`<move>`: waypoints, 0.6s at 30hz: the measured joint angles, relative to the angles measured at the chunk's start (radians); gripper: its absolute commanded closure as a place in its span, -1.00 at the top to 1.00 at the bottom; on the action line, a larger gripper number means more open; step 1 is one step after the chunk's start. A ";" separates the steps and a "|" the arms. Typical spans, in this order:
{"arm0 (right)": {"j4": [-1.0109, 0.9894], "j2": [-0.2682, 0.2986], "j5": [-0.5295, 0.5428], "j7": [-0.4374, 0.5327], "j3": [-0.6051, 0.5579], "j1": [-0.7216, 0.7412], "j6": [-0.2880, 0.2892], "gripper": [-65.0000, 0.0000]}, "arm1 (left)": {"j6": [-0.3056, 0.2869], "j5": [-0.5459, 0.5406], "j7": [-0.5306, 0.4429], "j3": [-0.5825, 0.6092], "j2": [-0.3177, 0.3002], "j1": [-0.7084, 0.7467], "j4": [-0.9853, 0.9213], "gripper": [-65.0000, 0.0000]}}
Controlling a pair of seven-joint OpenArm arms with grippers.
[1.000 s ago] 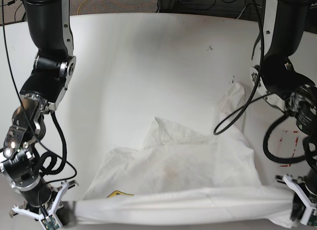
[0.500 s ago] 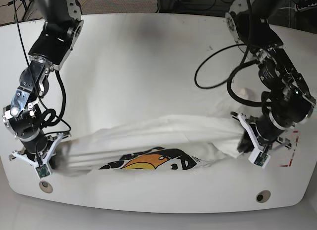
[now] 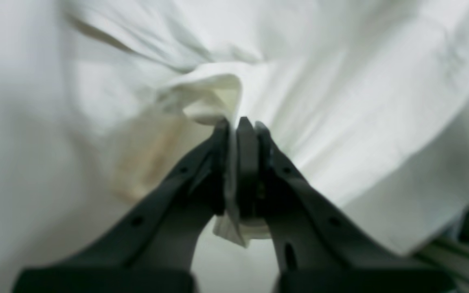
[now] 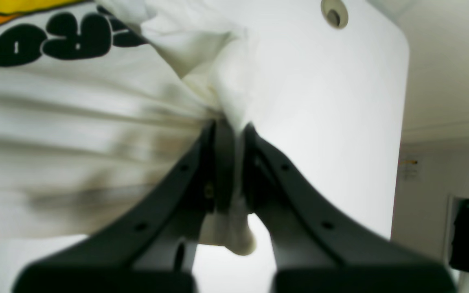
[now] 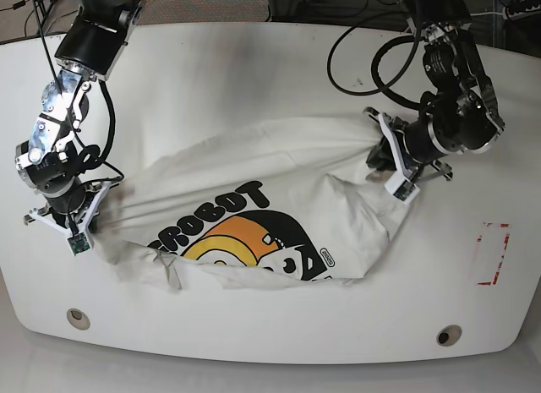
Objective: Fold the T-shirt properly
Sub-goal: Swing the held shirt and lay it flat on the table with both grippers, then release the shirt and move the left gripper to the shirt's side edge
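Note:
The cream T-shirt with black lettering and orange print hangs stretched between my two grippers over the white table. Its lower part, print facing up, rests on the table. My left gripper, at the right of the base view, is shut on a bunched edge of the T-shirt, which its wrist view shows pinched between the fingers. My right gripper, at the left of the base view, is shut on the opposite edge of the T-shirt, with the cloth clamped between its fingers.
The table's front edge has two round holes. A red square mark sits at the table's right side. Cables hang from the arm at the back right.
Both grippers have carried the T-shirt away from the table's front edge toward the back. The cloth has spread out and the printed front now lies face up on the table.

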 measured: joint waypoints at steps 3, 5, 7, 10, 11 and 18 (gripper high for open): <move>0.000 -0.013 -0.003 0.000 0.001 -0.006 -0.003 -1.00 | -0.001 -0.026 -0.006 0.034 -0.010 0.047 0.000 -1.00; -0.002 -0.021 -0.002 0.001 -0.001 -0.008 -0.002 -1.00 | 0.000 -0.027 -0.006 0.055 -0.010 0.077 0.000 -0.99; -0.002 -0.026 0.000 0.001 -0.001 -0.008 -0.002 -1.00 | -0.001 -0.036 -0.005 0.072 -0.010 0.100 0.000 -0.99; -0.008 -0.028 0.002 0.002 -0.001 -0.007 -0.002 -1.00 | 0.000 -0.039 -0.005 0.114 -0.011 0.122 -0.002 -0.98; -0.014 -0.031 -0.001 0.002 0.000 -0.006 -0.003 -1.00 | 0.000 -0.041 -0.004 0.126 -0.011 0.123 -0.002 -0.98; -0.044 -0.055 -0.002 0.001 -0.001 -0.005 -0.004 -1.00 | 0.000 -0.042 -0.007 0.142 -0.019 0.111 -0.002 -0.43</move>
